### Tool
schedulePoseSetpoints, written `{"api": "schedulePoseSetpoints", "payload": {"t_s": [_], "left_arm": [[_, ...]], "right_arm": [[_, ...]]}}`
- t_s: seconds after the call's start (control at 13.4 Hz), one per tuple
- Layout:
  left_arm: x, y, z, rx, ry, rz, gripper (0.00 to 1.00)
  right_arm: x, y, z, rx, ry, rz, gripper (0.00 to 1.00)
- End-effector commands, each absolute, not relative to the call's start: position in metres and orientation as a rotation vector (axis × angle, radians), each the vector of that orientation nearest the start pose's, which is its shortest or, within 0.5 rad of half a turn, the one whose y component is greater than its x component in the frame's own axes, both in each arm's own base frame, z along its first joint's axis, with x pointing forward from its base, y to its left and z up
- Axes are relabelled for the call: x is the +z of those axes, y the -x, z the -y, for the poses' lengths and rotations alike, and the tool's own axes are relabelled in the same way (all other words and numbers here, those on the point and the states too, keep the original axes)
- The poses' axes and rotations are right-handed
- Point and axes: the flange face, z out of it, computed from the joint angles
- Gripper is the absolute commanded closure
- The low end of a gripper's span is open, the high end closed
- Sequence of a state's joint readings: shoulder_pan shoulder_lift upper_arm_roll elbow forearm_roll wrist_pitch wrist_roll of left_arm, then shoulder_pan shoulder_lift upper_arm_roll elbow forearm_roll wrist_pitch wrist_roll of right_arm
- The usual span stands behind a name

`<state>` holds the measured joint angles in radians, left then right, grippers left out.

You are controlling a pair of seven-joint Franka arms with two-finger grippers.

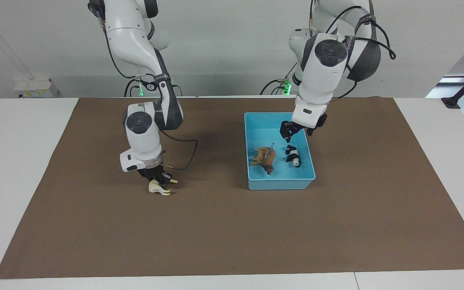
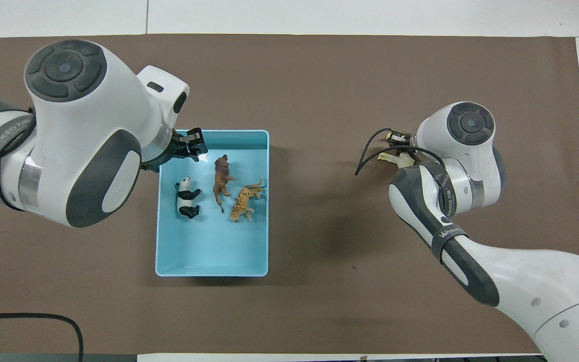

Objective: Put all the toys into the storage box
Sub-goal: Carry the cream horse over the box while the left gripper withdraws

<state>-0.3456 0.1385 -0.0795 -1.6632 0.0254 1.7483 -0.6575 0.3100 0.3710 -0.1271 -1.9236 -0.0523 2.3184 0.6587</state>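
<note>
The light blue storage box (image 1: pixel 280 184) (image 2: pixel 212 266) stands on the brown mat toward the left arm's end. In it lie the panda (image 1: pixel 293 156) (image 2: pixel 187 197), the brown lion (image 1: pixel 270 160) (image 2: pixel 220 177) and the orange tiger (image 1: pixel 258 155) (image 2: pixel 246 198). My left gripper (image 1: pixel 291 134) (image 2: pixel 195 145) hangs open and empty over the box, high above the panda. My right gripper (image 1: pixel 160 179) is low at the mat toward the right arm's end, closing on the cream-white horse (image 1: pixel 158 188), which is mostly hidden under the wrist in the overhead view (image 2: pixel 392 160).
The brown mat (image 1: pixel 232 233) covers most of the white table. A black cable (image 1: pixel 183 155) loops out from the right wrist beside the horse. Another cable (image 2: pixel 28 322) lies at the mat's edge nearest the left arm's base.
</note>
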Motion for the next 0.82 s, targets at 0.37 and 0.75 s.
{"api": "schedulePoseSetpoints", "payload": {"t_s": [0.37,0.75], "left_arm": [[0.573,-0.591,0.054,-0.132,3.12,0.189,0.0],[0.611,-0.563,-0.014,-0.097,3.105,0.17,0.0]], "right_arm": [[0.505,-0.624,-0.217,0.08,3.113,-0.582,1.0],[0.561,-0.559,-0.418,-0.113,2.954,-0.461,1.0]]}}
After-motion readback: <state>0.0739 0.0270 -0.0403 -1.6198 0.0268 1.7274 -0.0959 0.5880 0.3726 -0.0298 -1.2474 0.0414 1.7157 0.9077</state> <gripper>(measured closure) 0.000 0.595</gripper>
